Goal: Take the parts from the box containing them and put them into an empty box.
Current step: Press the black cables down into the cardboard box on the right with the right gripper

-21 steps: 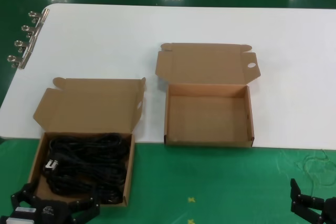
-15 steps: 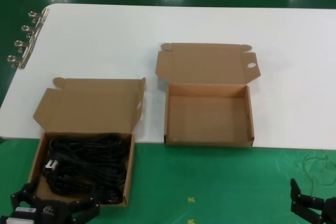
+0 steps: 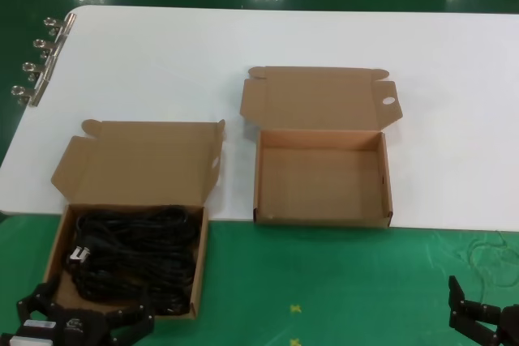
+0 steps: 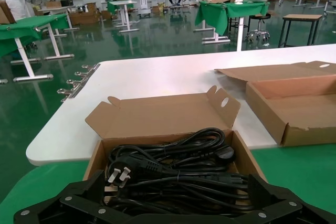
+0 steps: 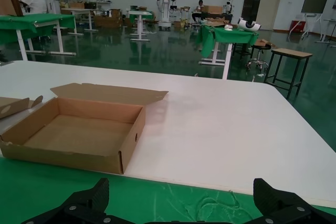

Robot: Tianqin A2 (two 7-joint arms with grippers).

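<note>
Head view: the cables (image 3: 134, 258) sit coiled in the left box, just ahead of the left gripper (image 3: 77, 328); the right box (image 3: 323, 212) is empty.

Left wrist view: jaws spread wide, so I'd drop straight onto the thick bundle and its plugs (image 4: 116, 174).

Right wrist view: right gripper (image 5: 178, 205) open, parked.
</note>
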